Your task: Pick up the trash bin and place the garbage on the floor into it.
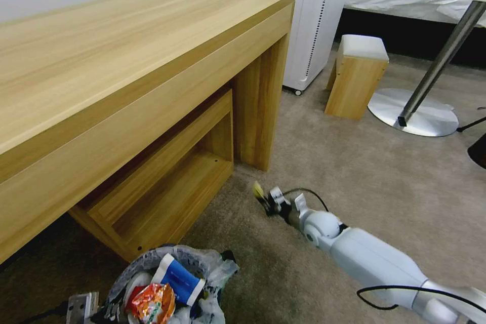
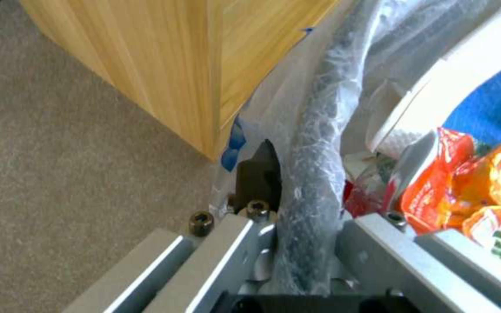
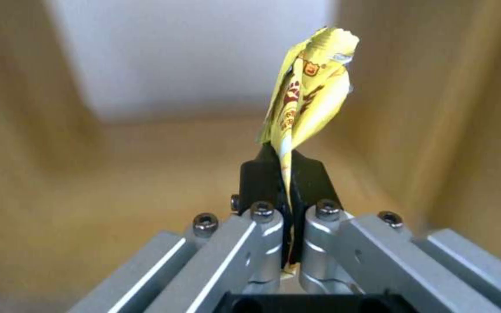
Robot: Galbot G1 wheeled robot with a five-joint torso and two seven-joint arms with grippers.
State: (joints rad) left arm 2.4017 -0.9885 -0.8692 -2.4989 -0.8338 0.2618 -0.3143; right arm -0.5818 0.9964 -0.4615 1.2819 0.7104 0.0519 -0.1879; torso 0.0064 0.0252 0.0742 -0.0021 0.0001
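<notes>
Right gripper [image 3: 285, 191]: pressed together on a yellow scrap [image 3: 308, 91]; the scrap is pinched between the dark fingertips [image 3: 256, 178] and stands up past them. In the head view the gripper [image 1: 267, 197] is seen low over the floor [image 1: 354, 172], near the desk [image 1: 126, 71] leg.

Left gripper [image 2: 297, 226]: clamped on the bin [image 2: 314, 174] rim, one finger inside the liner and one outside; the bag plastic is caught in the grip.

Bin: held at the lower left of the head view [image 1: 172, 283], just beside the desk's lower shelf [image 1: 167, 187]. An orange wrapper [image 1: 152, 304] and a blue-white carton [image 1: 177, 278] already lie in it.

Step in hand: judged to be the carrying of the scrap to the bin.

How to do it well: the pinch is best kept firm, as the scrap is thin and light. The scrap should be brought over the bin's open middle, clear of the carton, before the fingers are spread. The bin is best held level and steady. The desk corner beside the rim should be avoided.

Risk: a light scrap may drift past the rim or cling to a finger.
</notes>
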